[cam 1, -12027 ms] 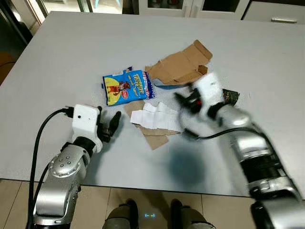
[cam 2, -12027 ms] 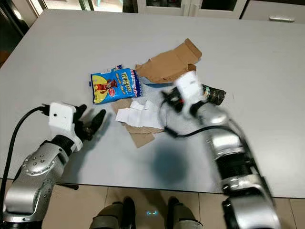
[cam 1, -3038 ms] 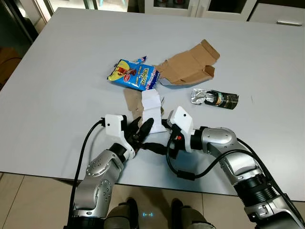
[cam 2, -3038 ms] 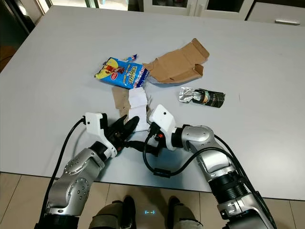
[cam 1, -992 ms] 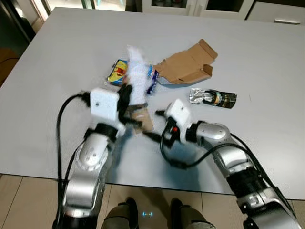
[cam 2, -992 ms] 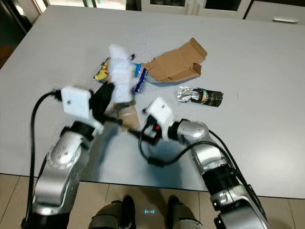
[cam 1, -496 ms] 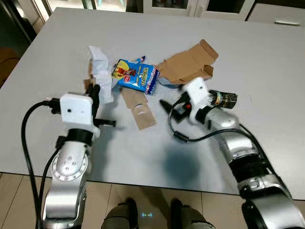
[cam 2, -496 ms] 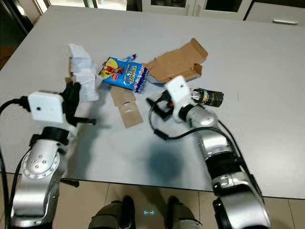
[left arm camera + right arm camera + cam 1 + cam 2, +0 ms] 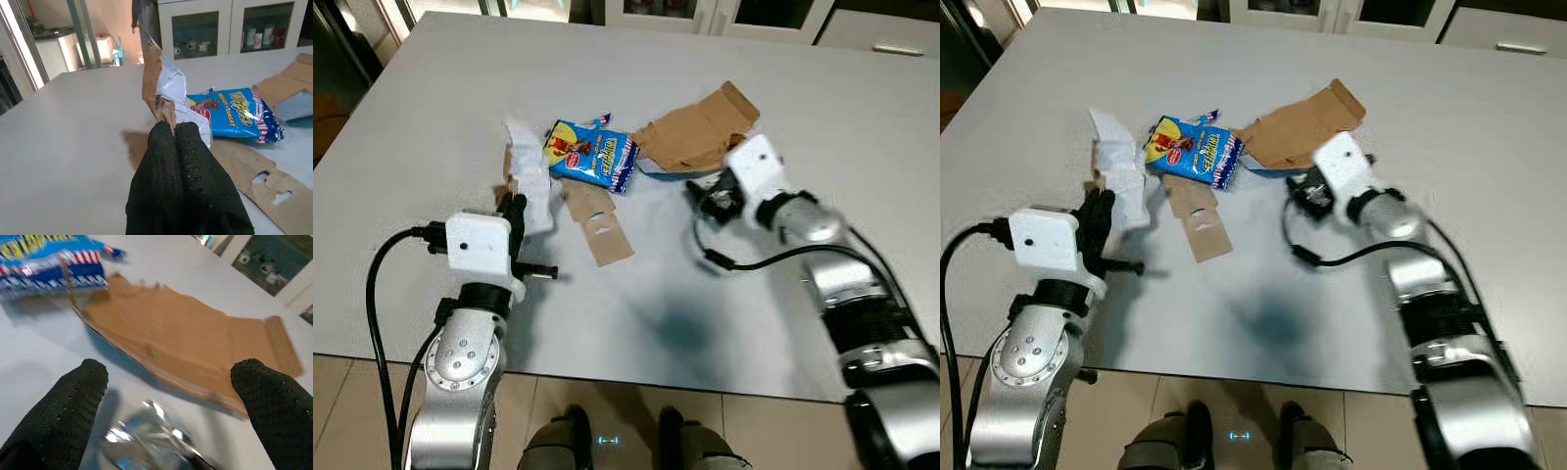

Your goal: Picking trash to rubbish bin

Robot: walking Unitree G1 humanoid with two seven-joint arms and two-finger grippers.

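My left gripper [image 9: 168, 128] is shut on a crumpled white paper [image 9: 529, 174] and a brown cardboard scrap [image 9: 152, 73], held up above the table's left part. A blue snack bag [image 9: 593, 157], a flattened brown box [image 9: 695, 137] and a cardboard strip [image 9: 600, 223] lie on the grey table [image 9: 431, 88]. My right gripper [image 9: 173, 377] stands open just above a silver and dark foil pouch [image 9: 151, 443], next to the brown box [image 9: 186, 347]. In the eye views my right wrist [image 9: 754, 176] hides the pouch.
The table's front edge [image 9: 656, 377] runs close to my body, with tiled floor below. Cabinets with glass doors [image 9: 215, 29] stand beyond the far side. A black cable [image 9: 382, 284] loops beside my left arm.
My left gripper has lifted the white paper and cardboard scrap and carried them left, away from the pile. My right gripper has swung right, over the foil pouch.
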